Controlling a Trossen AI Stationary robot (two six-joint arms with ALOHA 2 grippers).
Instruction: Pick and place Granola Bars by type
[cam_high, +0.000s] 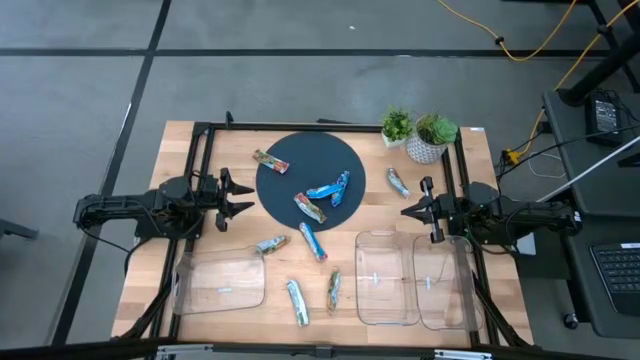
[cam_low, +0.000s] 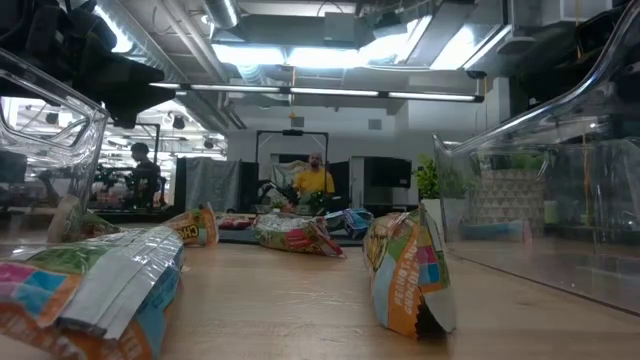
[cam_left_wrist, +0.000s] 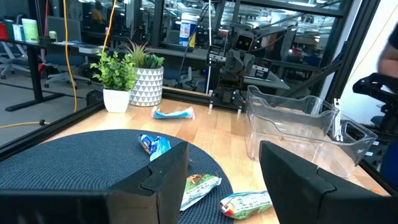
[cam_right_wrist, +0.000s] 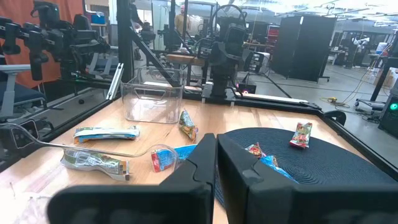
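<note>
Several granola bars in shiny wrappers lie flat on the wooden table. A red-orange one (cam_high: 270, 161), two blue ones (cam_high: 330, 187) and a green one (cam_high: 310, 208) rest on a dark round mat (cam_high: 310, 150). Others lie on bare wood: a silver one (cam_high: 398, 182), a blue one (cam_high: 313, 241) and several more near the front (cam_high: 297, 302). My left gripper (cam_high: 238, 196) stands open at the mat's left edge, pointing level across it; nothing is between its fingers (cam_left_wrist: 161, 180). My right gripper (cam_high: 408, 211) is shut at the mat's right side, also level, touching nothing.
Three clear plastic trays stand near the front: one at the left (cam_high: 220, 282), two side by side at the right (cam_high: 388, 278). Two small potted plants (cam_high: 415, 132) stand at the far right. A black frame (cam_high: 205, 150) runs along the table's sides.
</note>
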